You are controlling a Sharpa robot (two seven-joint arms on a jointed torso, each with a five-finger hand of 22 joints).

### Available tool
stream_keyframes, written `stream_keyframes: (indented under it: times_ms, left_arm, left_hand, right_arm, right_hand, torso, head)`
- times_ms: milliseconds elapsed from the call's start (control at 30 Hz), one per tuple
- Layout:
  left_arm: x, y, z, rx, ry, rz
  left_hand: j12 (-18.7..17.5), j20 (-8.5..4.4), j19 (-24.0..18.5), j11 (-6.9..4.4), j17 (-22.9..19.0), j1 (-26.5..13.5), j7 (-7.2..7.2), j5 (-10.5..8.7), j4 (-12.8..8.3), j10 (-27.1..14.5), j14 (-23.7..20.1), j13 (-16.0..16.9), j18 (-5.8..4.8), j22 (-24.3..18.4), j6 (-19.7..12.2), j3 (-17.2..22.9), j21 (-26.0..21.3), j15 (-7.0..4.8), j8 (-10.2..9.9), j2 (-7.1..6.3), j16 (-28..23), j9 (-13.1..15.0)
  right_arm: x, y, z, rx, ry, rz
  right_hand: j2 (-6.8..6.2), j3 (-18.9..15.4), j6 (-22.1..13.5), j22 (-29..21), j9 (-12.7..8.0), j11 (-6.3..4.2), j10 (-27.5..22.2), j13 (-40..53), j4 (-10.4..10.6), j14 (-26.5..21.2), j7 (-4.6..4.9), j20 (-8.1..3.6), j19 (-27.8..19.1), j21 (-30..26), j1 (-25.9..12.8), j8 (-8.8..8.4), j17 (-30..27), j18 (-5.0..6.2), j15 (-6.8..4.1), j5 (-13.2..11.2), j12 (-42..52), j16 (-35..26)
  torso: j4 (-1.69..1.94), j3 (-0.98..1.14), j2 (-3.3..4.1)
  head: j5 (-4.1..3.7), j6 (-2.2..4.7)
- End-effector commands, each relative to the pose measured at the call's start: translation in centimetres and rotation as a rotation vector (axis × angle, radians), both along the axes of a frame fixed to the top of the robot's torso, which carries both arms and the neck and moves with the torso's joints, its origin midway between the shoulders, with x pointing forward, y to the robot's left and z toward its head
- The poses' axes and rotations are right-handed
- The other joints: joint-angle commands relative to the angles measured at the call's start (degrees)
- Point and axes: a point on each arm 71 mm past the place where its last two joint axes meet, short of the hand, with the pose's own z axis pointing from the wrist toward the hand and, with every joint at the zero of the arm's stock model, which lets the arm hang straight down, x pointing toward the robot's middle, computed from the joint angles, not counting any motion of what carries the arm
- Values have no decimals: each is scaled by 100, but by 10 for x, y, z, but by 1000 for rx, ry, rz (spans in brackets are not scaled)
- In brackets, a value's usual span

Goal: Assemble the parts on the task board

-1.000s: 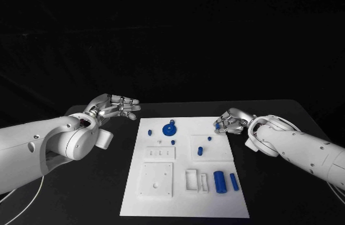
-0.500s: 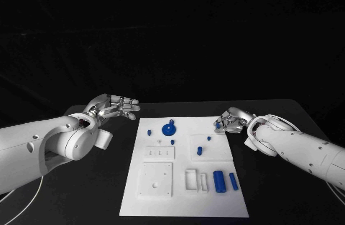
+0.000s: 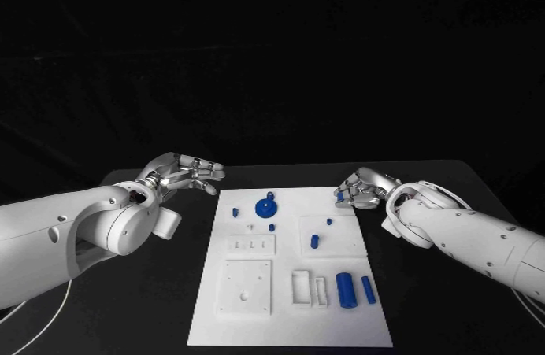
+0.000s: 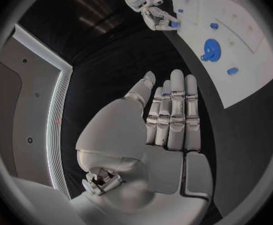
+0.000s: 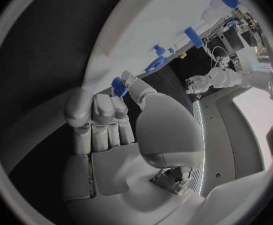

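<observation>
The white task board (image 3: 256,300) lies in the middle of the black table. On it are a blue gear (image 3: 267,206), small blue pegs (image 3: 316,238) and two blue cylinders (image 3: 346,286). My right hand (image 3: 364,190) hovers at the board's far right corner and pinches a small blue part (image 5: 119,86) between thumb and finger; the part also appears in the head view (image 3: 339,197). My left hand (image 3: 187,170) hangs off the board's far left corner, holding nothing, with its fingers (image 4: 174,110) stretched out side by side. The left wrist view also catches the right hand (image 4: 150,10) and the gear (image 4: 210,49).
White inserts sit on the board: a slotted block (image 3: 252,245), a square plate (image 3: 246,286) and a small frame (image 3: 303,286). Black table surface (image 3: 148,308) lies on both sides of the board.
My right hand has drawn slightly up and away from the board's edge with the small blue part. The left hand has barely moved.
</observation>
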Motion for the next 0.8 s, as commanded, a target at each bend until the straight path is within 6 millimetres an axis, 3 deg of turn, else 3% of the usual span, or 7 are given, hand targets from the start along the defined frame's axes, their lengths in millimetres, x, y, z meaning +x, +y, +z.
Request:
stream_keyframes:
  times_ms: [33, 267, 333, 400, 500, 600, 800]
  left_arm:
    - [2, -9, -1, 64, 66, -57]
    - [9, -28, 4, 159, 114, -83]
    - [11, -35, 5, 181, 124, -81]
    - [13, -43, 4, 200, 137, -79]
    - [15, -56, 2, 229, 162, -80]
    - [17, -67, 0, 258, 186, -82]
    - [21, -81, -5, 311, 237, -89]
  left_hand:
    - [20, -70, 169, -126, 116, -123, -81, 73, 80, 347, 222, 15, -29, 51, 170, -2, 114, -87, 17, 14, 235, 5]
    - [33, -353, 613, -382, 595, -381, -238, 68, 380, 1201, 611, 43, -106, 241, 433, -61, 488, -346, -60, 36, 1019, 13]
    - [174, -444, 739, -430, 747, -293, -240, 546, 342, 1214, 717, 78, -105, 336, 425, 13, 652, -407, -56, 32, 1242, 10]
    - [306, -488, 748, -444, 951, -314, -248, 554, 372, 1224, 704, 83, -115, 448, 397, 77, 811, -449, -64, 10, 1469, 7]
    - [389, -497, 748, -459, 1093, -401, -244, 334, 458, 1235, 681, 80, -118, 519, 356, 57, 886, -458, -71, -40, 1605, 2]
    - [432, -488, 733, -449, 1160, -529, -220, -203, 617, 1235, 638, 82, -125, 541, 269, -93, 883, -449, -71, -120, 1640, -2]
    - [279, -433, 646, -381, 1197, -665, -183, -436, 984, 1220, 507, 54, -138, 531, 188, -428, 767, -392, -64, -233, 1526, 0]
  right_arm:
    - [2, 11, 11, -70, -5, -20]
    - [1, 42, 32, -149, -18, -20]
    - [-1, 53, 38, -168, -27, -18]
    - [-3, 66, 43, -181, -36, -13]
    - [-6, 84, 50, -196, -51, 0]
    - [-10, 104, 55, -212, -78, 21]
    - [-15, 137, 58, -193, -74, 51]
  right_hand:
    - [9, 77, 67, 663, 8, 0, 30, -3, 2, 14, -28, -41, 94, -7, 30, 17, -7, -45, -30, -104, -10, 4]
    - [-104, 226, 85, 663, 9, -12, 38, -20, 116, 23, -37, -43, 107, -5, 35, 19, 8, -40, -36, -113, -49, -3]
    - [-131, 253, 81, 664, 10, -9, 43, -21, 145, 27, -35, -43, 109, -4, 31, 19, 20, -40, -34, -80, -55, 5]
    - [-147, 277, 82, 665, 10, -9, 42, -22, 155, 27, -33, -44, 113, -1, 31, 19, 27, -40, -35, -49, -61, 8]
    - [-159, 295, 82, 665, 10, -12, 43, -24, 162, 28, -33, -45, 114, -2, 25, 19, 33, -40, -35, 27, -67, 10]
    - [-169, 306, 98, 667, 11, -17, 49, -21, 162, 32, -37, -46, 117, 7, 18, 21, 43, -41, -37, 70, -67, 18]
    - [-184, 353, 112, 666, 12, -24, 48, -25, 160, 29, -37, -49, 119, 2, 9, 20, 37, -41, -40, 204, -85, -2]
  torso:
    - [-54, -13, -48]
    - [-94, -43, -113]
    - [-106, -51, -132]
    - [-129, -65, -160]
    - [-143, -85, -184]
    - [-150, -100, -208]
    - [-174, -113, -237]
  head:
    - [39, 24]
    - [126, 78]
    - [155, 83]
    - [176, 83]
    - [206, 83]
    - [244, 75]
    - [268, 71]
